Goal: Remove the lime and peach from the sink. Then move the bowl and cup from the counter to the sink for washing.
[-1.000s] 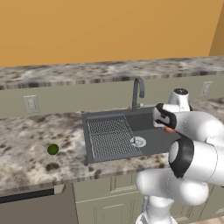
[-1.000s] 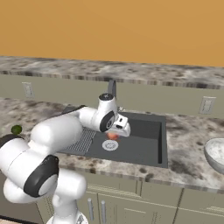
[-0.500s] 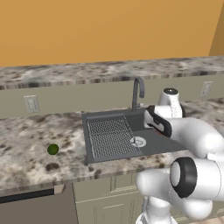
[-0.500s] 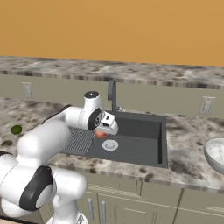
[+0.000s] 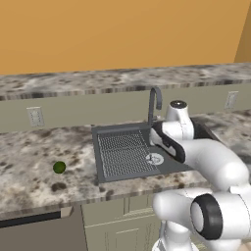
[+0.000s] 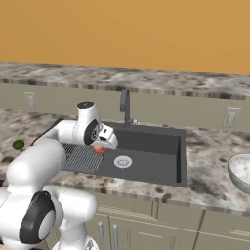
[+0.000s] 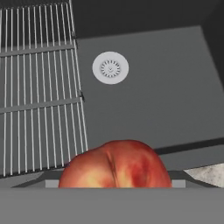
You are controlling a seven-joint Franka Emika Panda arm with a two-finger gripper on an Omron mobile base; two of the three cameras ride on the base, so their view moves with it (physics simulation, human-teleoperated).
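My gripper (image 6: pixel 100 147) is shut on the peach (image 6: pixel 99 149), an orange-red ball held above the left part of the sink (image 6: pixel 156 146), over the ribbed drainer's edge. In the hand view the peach (image 7: pixel 114 164) sits close at the bottom, with the silver drain (image 7: pixel 110 68) and the drainer ribs below it. The lime (image 5: pixel 59 167) lies on the counter left of the sink (image 5: pixel 117 128), and the lime (image 6: pixel 18 144) also shows at the far left of the right base view. A silvery bowl (image 6: pixel 241 171) stands on the counter at the far right. The cup is out of view.
The grey curved faucet (image 6: pixel 125 105) rises behind the basin, just right of my hand. A speckled stone counter (image 5: pixel 34 152) runs on both sides of the sink, with a wall and outlets behind it. My own arm covers the basin's right part in the left base view.
My arm has swung left across the sink with the peach, from over the basin's middle to the drainer side. The lime and bowl stayed put.
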